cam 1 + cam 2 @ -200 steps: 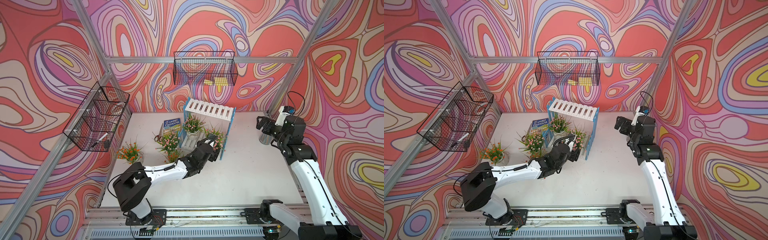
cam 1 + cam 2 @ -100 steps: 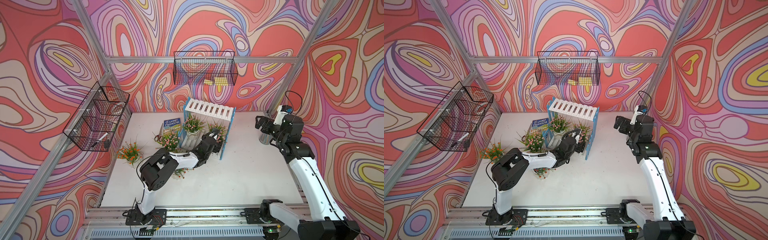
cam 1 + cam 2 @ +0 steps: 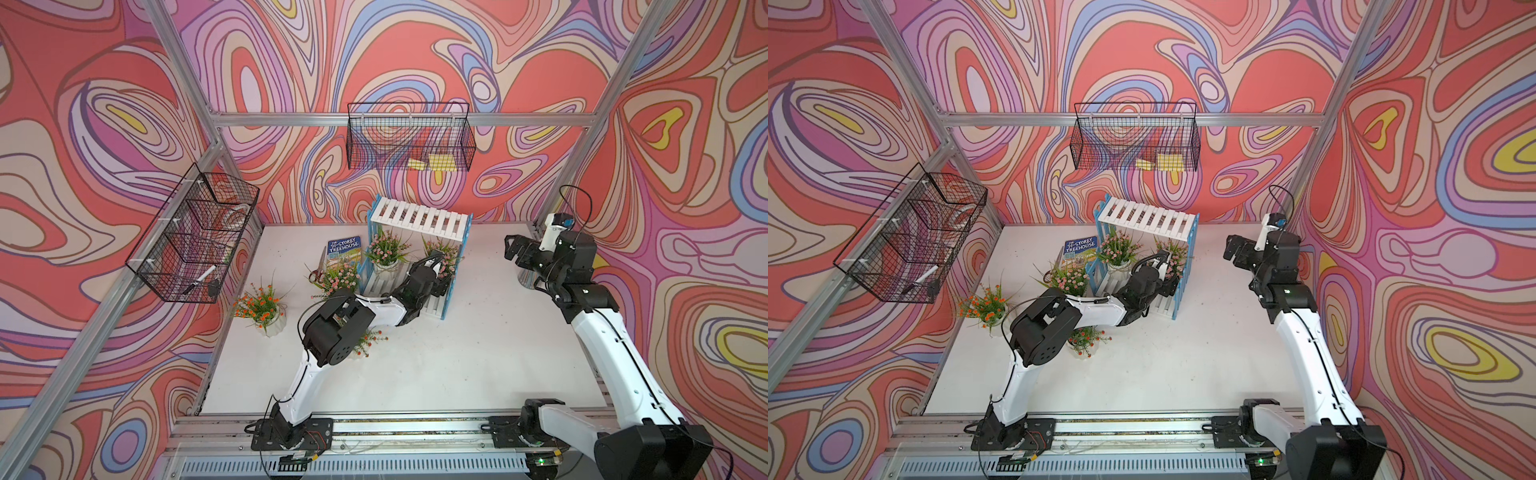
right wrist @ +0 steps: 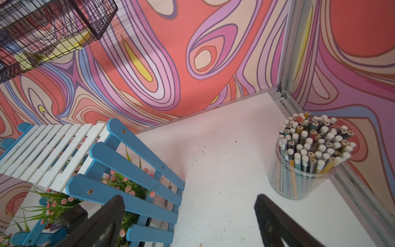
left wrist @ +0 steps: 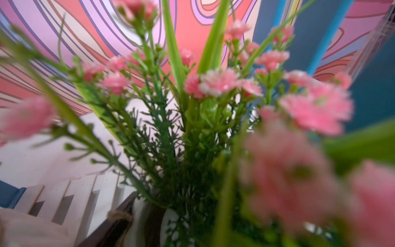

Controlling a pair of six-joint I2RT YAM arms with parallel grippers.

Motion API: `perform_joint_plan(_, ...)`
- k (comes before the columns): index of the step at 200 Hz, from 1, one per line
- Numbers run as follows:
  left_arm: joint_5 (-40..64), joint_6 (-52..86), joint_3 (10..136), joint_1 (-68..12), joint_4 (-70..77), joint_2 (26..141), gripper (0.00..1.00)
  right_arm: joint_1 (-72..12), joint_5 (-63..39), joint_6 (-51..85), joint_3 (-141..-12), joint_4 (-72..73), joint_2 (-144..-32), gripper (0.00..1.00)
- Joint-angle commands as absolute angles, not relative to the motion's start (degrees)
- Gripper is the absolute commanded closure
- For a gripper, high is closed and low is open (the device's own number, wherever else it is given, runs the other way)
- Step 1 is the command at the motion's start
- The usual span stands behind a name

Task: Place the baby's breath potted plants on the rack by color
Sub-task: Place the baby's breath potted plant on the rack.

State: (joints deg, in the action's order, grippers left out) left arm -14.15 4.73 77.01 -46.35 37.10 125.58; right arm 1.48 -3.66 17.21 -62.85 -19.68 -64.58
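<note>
The left claw [image 3: 435, 277] reaches into the lower shelf of the rack [image 3: 419, 216], clenched on the white pot of a pink-flowered plant [image 3: 444, 255]. In the left wrist view the plant's blooms fill the frame, and a dark finger [image 5: 119, 220] lies against the pot. The plant stands upright at the shelf's end, next to a blue side frame. I cannot tell whether the pot rests on the slats.

Just beside the claw, on the same shelf, stands a second pink plant [image 3: 384, 247]. Past it, outside the rack on the white tabletop [image 3: 478, 353], stands a third pink plant [image 3: 343, 276], near a book [image 3: 343, 247] and scissors [image 3: 319, 266]. Behind the claw, an orange-flowered plant [image 3: 1086, 338] shows partly under the arm's elbow. A second orange plant [image 3: 259, 305] stands well apart from the claw.

Well apart on the other side, the right claw [image 3: 513, 249] hangs above the tabletop, released, with its jaws spread wide. A clear jar of pencils [image 4: 310, 171] stands near it.
</note>
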Motion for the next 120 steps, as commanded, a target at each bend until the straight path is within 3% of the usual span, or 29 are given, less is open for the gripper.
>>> perform_joint_plan(1, -13.66, 5.50, 79.72, -46.02, 41.04, 125.95, 0.35, 1.70, -4.81, 17.13, -62.31, -17.93, -64.77, 0.02)
perform_joint_plan(29, -13.22, 6.78, 79.41, -46.05, 39.68, 125.29, 0.11, 1.68, -5.60, 17.23, -61.81, -17.67, -64.79, 0.02)
perform_joint_plan(49, -12.28, 9.11, 79.64, -45.89, 36.70, 124.66, 0.00, 1.74, -5.86, 17.14, -61.87, -17.93, -64.51, 0.02)
perform_joint_plan(120, -9.92, 18.02, 73.74, -46.53, 30.21, 118.42, 0.00, 1.75, -7.33, 17.60, -60.57, -17.60, -62.50, 0.02)
